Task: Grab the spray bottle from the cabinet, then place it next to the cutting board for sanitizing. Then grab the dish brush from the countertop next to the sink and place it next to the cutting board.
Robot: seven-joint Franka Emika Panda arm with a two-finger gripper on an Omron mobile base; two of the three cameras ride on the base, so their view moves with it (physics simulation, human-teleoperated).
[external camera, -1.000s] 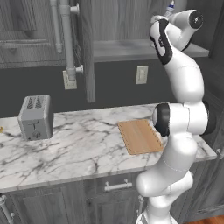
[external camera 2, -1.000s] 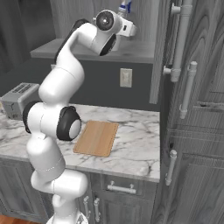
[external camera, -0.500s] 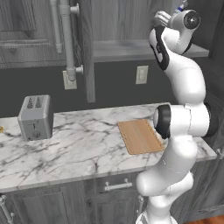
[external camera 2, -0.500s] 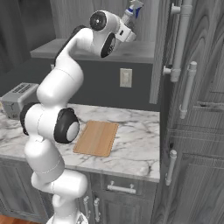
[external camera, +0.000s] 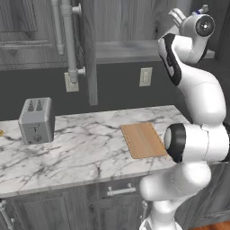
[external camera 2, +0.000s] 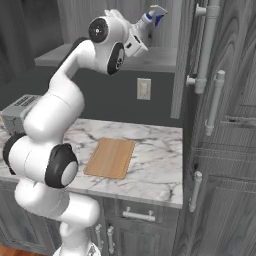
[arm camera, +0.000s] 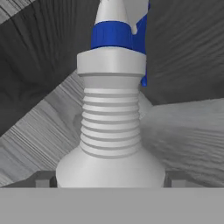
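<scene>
My gripper [external camera 2: 141,29] is raised in front of the open cabinet [external camera 2: 150,57], shut on the spray bottle [external camera 2: 151,16]. The bottle is tilted and clear of the grey shelf [external camera: 130,49]. In the hand view its pale ribbed neck and blue nozzle [arm camera: 111,109] rise between my fingertips, gripper [arm camera: 111,180] pressed on both flanks. The cutting board [external camera: 143,140] [external camera 2: 110,157] lies flat on the marble countertop [external camera: 81,143] below. A tiny yellow tip [external camera: 1,132] at the counter's far left is too cut off to tell whether it is the dish brush. The sink is out of view.
A grey toaster [external camera: 36,119] [external camera 2: 17,112] stands at the counter's left. The open cabinet door with its long silver handle [external camera: 69,40] [external camera 2: 207,45] juts out beside the shelf. A wall outlet [external camera 2: 144,88] sits below it. Tall cabinet fronts [external camera 2: 225,150] line the right side.
The wrist has drawn back from the cabinet and dropped a little, and the bottle has tilted with the hand. The jaws have not changed.
</scene>
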